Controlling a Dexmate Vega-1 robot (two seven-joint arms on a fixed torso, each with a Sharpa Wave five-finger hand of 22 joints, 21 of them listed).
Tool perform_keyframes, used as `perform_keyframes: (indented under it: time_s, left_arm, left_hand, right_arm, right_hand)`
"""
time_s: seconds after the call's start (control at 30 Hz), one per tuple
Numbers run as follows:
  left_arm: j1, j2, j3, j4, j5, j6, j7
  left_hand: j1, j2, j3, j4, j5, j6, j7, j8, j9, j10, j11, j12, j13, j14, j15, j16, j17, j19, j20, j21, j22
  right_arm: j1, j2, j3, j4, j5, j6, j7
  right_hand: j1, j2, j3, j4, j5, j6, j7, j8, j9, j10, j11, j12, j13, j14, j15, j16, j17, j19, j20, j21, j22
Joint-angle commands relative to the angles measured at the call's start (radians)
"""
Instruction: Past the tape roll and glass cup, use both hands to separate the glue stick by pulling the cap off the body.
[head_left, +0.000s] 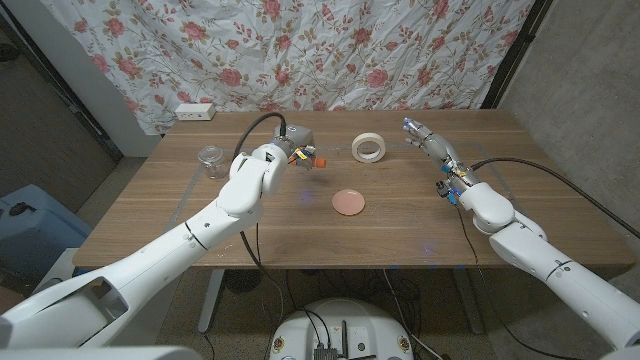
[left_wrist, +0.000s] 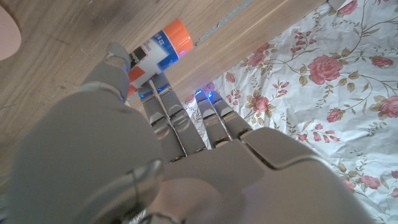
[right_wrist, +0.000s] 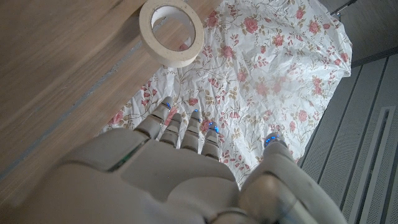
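1. At the left of the head view, a clear glass cup stands on the wooden table, well apart from everything else on it.
2. A white power strip lies at the table's far left corner, in the upper left of the frame.
3. My left robot hand is raised left of centre, and it holds the glue stick pinched between thumb and fingers.
4. In my left wrist view the glue stick shows its white label and orange end sticking out past my fingers, above the table surface.
5. A flat pink disc lies on the table near the middle, below and to the right of the glue stick.
6. A roll of cream tape stands on its edge just right of centre; my right wrist view shows the same tape near the table's far edge.
7. My right robot hand hovers at the right of the frame, fingers spread and holding nothing.
8. A flowered cloth hangs behind the table.
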Motion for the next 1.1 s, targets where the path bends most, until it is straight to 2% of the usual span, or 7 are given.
perform_keyframes:
  time_s: [0.03, 0.3, 0.5, 0.63, 0.8, 1.1]
  left_arm:
    - [-0.030, -0.027, 0.015, 0.025, -0.094, -0.012, 0.078]
    - [-0.048, -0.041, 0.031, 0.037, -0.153, -0.008, 0.108]
    - [-0.063, -0.045, 0.041, 0.051, -0.197, -0.020, 0.143]
    - [-0.068, -0.045, 0.040, 0.062, -0.241, -0.033, 0.166]
    - [-0.071, -0.049, 0.047, 0.067, -0.268, -0.020, 0.194]
    - [-0.070, -0.054, 0.051, 0.078, -0.337, -0.004, 0.240]
  left_hand:
    - [0.007, 0.017, -0.001, 0.004, 0.008, 0.008, 0.001, 0.003, 0.009, 0.018, -0.007, 0.003, 0.000, 0.007, -0.140, 0.000, 0.001, 0.000, -0.073, -0.003, 0.000]
    - [0.007, 0.019, -0.003, 0.005, 0.008, 0.013, 0.006, 0.002, 0.010, 0.020, -0.007, 0.003, 0.000, 0.009, -0.140, 0.000, 0.001, 0.000, -0.072, -0.003, 0.000]
    - [0.008, 0.021, -0.004, 0.004, 0.008, 0.015, 0.005, 0.001, 0.011, 0.023, -0.007, 0.003, 0.000, 0.009, -0.141, 0.000, 0.001, 0.000, -0.072, -0.003, 0.000]
    - [0.009, 0.022, -0.005, 0.004, 0.008, 0.017, 0.006, 0.000, 0.011, 0.025, -0.007, 0.003, 0.000, 0.010, -0.141, -0.001, 0.001, 0.001, -0.073, -0.003, 0.000]
    - [0.009, 0.022, -0.006, 0.004, 0.008, 0.018, 0.006, -0.001, 0.011, 0.027, -0.007, 0.003, 0.001, 0.010, -0.142, -0.001, 0.001, 0.001, -0.072, -0.003, 0.000]
    - [0.009, 0.022, -0.009, 0.004, 0.008, 0.017, 0.008, -0.003, 0.011, 0.028, -0.007, 0.003, 0.001, 0.010, -0.143, -0.002, 0.001, 0.001, -0.072, -0.003, 0.000]
  right_arm:
    - [-0.001, -0.037, -0.012, -0.032, -0.092, 0.002, -0.011]
    - [0.003, -0.063, -0.019, -0.051, -0.135, -0.005, 0.003]
    - [0.008, -0.086, -0.026, -0.061, -0.172, -0.017, 0.014]
    - [0.000, -0.097, -0.022, -0.072, -0.185, -0.029, 0.008]
    - [-0.010, -0.114, -0.019, -0.095, -0.211, -0.053, -0.002]
    - [-0.022, -0.148, -0.009, -0.135, -0.251, -0.102, -0.015]
  right_hand:
    - [0.012, -0.016, 0.004, -0.019, -0.001, -0.024, -0.013, -0.005, 0.003, -0.013, -0.007, -0.006, 0.006, -0.008, -0.007, 0.001, 0.002, 0.003, -0.002, 0.005, 0.002]
    - [0.035, -0.029, 0.007, -0.043, -0.004, -0.051, -0.026, -0.004, 0.004, -0.013, -0.010, -0.003, 0.007, -0.015, -0.009, 0.000, 0.002, -0.003, 0.002, 0.003, 0.002]
    - [0.059, -0.039, 0.012, -0.064, -0.006, -0.064, -0.026, 0.001, 0.005, -0.014, -0.013, -0.001, 0.009, -0.019, -0.008, 0.000, 0.001, -0.005, 0.004, 0.003, 0.002]
    - [0.087, -0.046, 0.019, -0.085, -0.008, -0.049, -0.021, 0.013, 0.007, -0.014, -0.013, 0.000, 0.011, -0.021, -0.007, 0.001, 0.001, -0.006, 0.008, 0.003, 0.002]
    - [0.113, -0.061, 0.023, -0.104, -0.011, -0.041, -0.015, 0.021, 0.008, -0.001, -0.011, 0.006, 0.012, -0.022, -0.001, 0.003, 0.000, -0.003, 0.022, 0.005, 0.002]
    - [0.147, -0.070, 0.031, -0.117, -0.011, -0.042, -0.017, 0.024, 0.009, 0.010, -0.019, 0.010, 0.014, -0.021, 0.002, 0.004, 0.000, 0.003, 0.030, 0.006, 0.002]
